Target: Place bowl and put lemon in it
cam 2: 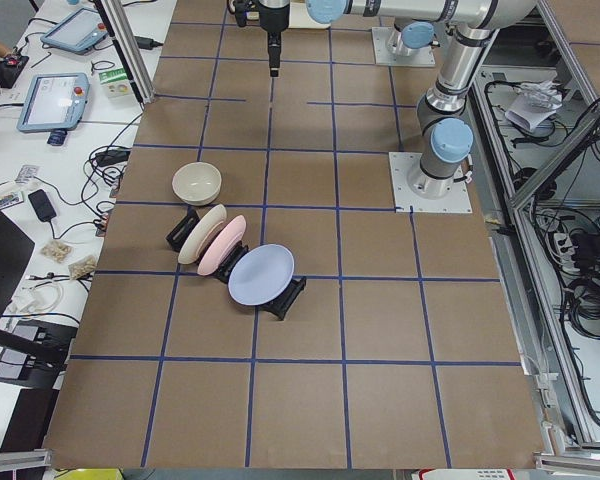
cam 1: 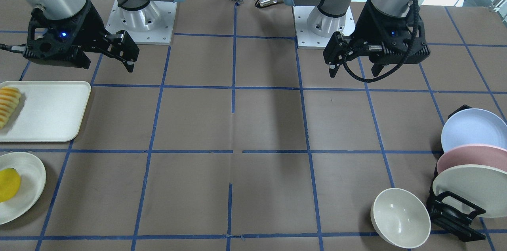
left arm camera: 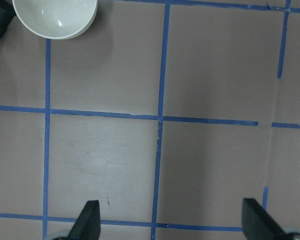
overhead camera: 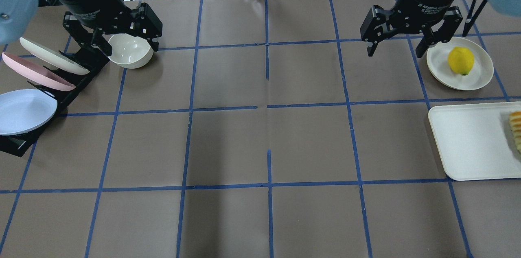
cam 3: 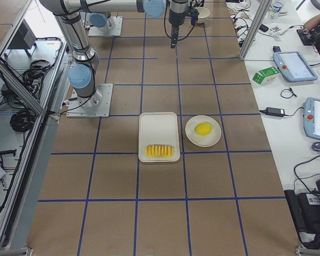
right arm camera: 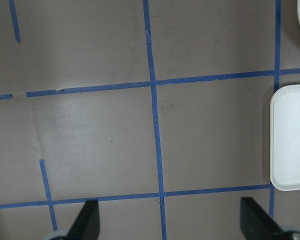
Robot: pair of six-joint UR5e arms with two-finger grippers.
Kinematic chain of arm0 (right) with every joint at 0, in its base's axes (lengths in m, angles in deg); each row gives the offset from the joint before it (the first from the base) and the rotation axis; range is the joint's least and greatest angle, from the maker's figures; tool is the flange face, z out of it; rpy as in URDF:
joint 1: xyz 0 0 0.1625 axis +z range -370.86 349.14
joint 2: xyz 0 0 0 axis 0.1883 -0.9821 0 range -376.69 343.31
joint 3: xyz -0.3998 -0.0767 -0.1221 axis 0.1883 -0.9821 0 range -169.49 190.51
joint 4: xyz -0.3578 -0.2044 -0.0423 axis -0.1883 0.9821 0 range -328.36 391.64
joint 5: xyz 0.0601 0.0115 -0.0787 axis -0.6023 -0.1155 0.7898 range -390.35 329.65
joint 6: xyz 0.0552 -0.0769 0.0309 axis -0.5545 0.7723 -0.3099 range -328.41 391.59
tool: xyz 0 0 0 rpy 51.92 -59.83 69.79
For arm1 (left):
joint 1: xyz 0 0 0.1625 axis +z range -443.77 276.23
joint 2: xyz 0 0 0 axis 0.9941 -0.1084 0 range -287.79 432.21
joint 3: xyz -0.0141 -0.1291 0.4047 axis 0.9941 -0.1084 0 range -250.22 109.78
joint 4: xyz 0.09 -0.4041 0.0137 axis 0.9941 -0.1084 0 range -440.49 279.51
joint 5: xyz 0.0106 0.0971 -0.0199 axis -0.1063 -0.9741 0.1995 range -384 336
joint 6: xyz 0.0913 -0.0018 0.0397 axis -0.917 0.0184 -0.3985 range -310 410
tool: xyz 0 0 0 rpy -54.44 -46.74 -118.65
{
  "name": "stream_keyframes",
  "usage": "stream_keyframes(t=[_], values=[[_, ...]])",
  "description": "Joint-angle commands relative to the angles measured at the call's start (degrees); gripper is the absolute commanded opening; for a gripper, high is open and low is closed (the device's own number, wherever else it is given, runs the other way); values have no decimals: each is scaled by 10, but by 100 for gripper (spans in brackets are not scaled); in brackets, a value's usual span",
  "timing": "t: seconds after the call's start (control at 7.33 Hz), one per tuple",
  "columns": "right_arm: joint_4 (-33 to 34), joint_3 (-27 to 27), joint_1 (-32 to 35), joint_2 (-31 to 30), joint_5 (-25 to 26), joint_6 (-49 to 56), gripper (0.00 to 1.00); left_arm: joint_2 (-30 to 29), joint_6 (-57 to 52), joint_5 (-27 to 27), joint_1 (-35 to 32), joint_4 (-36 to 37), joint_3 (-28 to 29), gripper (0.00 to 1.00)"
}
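The cream-white bowl (overhead camera: 130,51) stands upright and empty on the table beside the plate rack; it also shows in the front view (cam 1: 400,217) and at the top of the left wrist view (left arm camera: 55,17). My left gripper (cam 1: 354,73) hangs open and empty high above the table, well short of the bowl on the robot's side. The yellow lemon (overhead camera: 460,61) lies on a flat cream plate (overhead camera: 480,75), also seen in the front view (cam 1: 8,189). My right gripper (overhead camera: 395,52) hangs open and empty, raised beside that plate.
A black rack holds a cream plate (overhead camera: 53,56), a pink plate (overhead camera: 36,77) and a pale blue plate (overhead camera: 24,109) on edge next to the bowl. A cream tray (overhead camera: 468,144) with sliced orange-yellow food (overhead camera: 516,130) lies near the lemon's plate.
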Motion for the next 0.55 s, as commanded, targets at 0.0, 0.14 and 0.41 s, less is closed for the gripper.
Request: stream_keyframes(t=[0.0, 0.14, 0.41], values=[[0, 1, 0, 0, 0, 0, 100, 0, -1, 0, 0, -1, 0, 100], [0, 1, 0, 0, 0, 0, 100, -9, -5, -1, 13, 6, 3, 100], [2, 1, -1, 4, 0, 6, 100, -68, -127, 7, 97, 73, 7, 100]])
